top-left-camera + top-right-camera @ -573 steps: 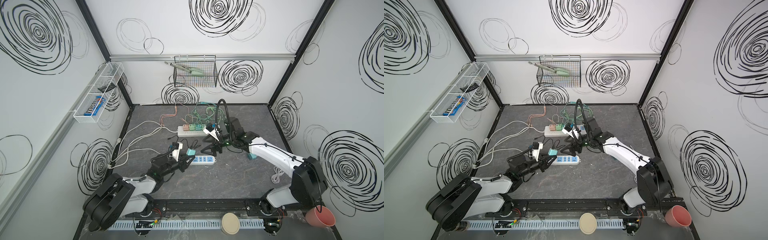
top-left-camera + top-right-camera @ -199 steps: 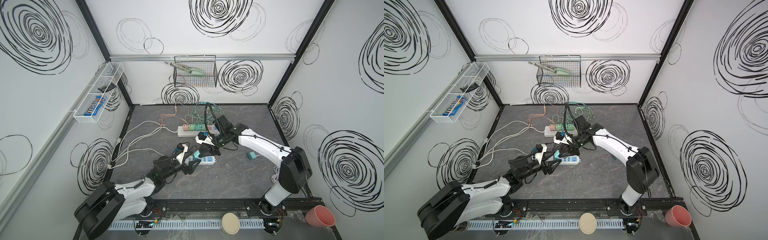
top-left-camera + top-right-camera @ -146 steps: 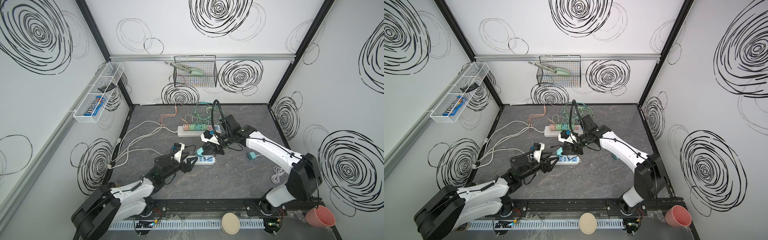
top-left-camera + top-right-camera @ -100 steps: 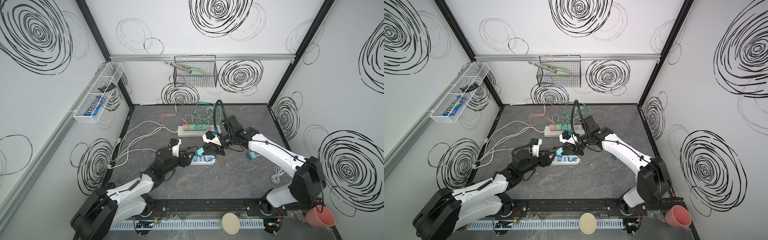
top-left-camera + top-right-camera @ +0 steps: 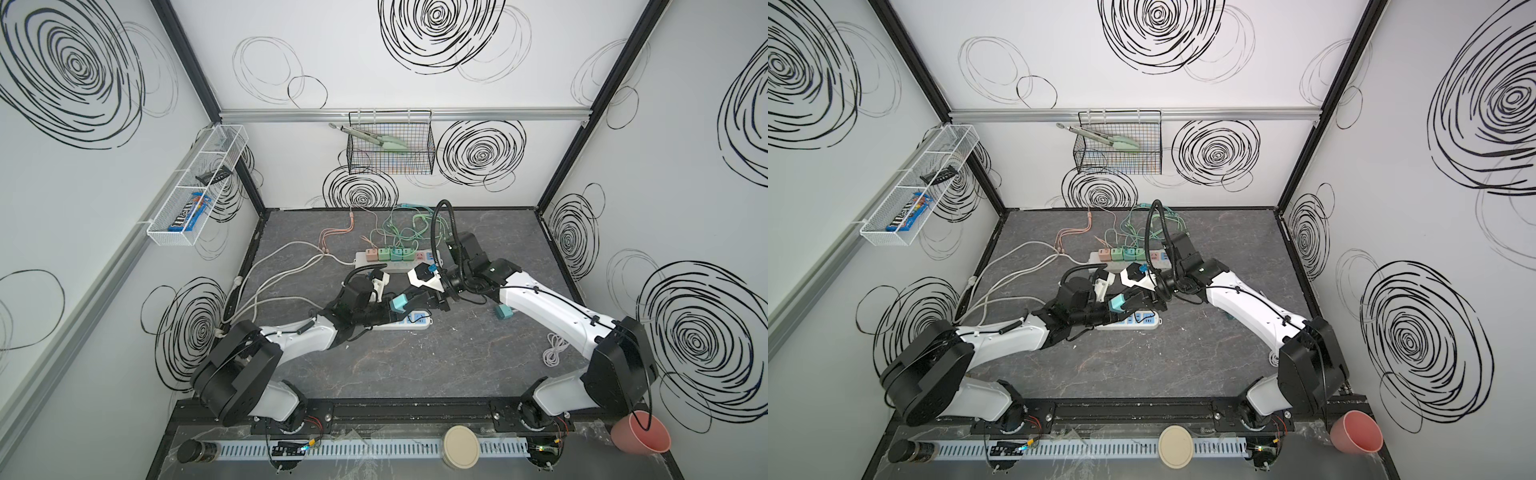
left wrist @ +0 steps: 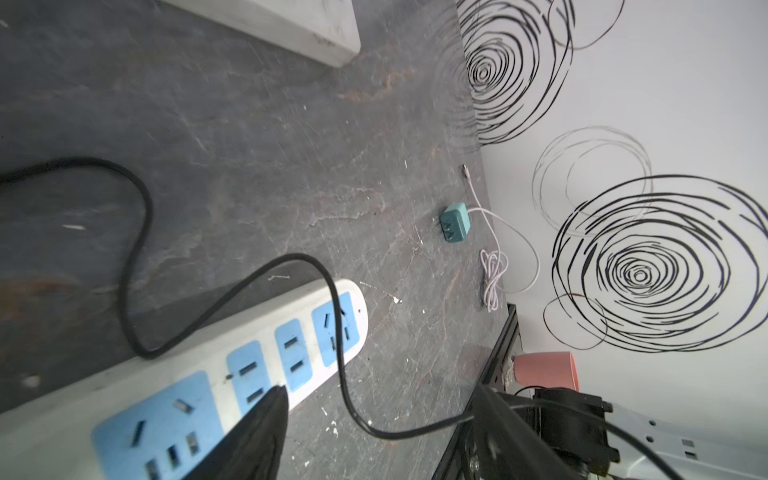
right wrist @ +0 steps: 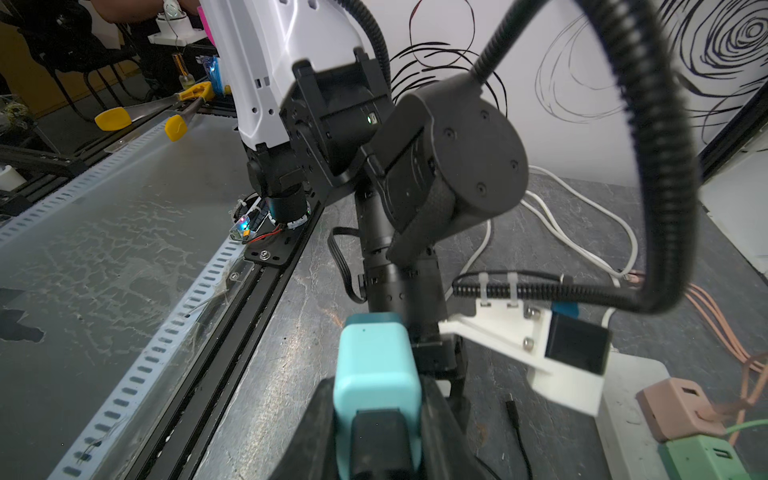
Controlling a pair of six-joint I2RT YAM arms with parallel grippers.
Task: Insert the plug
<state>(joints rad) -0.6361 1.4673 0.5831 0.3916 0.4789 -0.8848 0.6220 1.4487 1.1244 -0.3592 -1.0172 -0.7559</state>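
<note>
The light blue-green plug (image 5: pixel 400 302) is squeezed between the fingers of the right claw (image 5: pixel 411 300), which is closed tight on it. The plug is held up over the white power strip (image 5: pixel 409 322) with blue holes, near the middle of the grey table (image 5: pixel 415 365). The strip is not touched by it. The left claw (image 6: pixel 380 390) is seen at 8 o'clock from the plug, low by the strip. Its fingers are spread wide and nothing is held in them. A second strip (image 5: pixel 399 264), filled with pink and green plugs, is found at 12 o'clock. A darker plug (image 5: pixel 503 311) is seen lying at 3 o'clock, and a white cord (image 5: pixel 555 353) at 4 o'clock.
</note>
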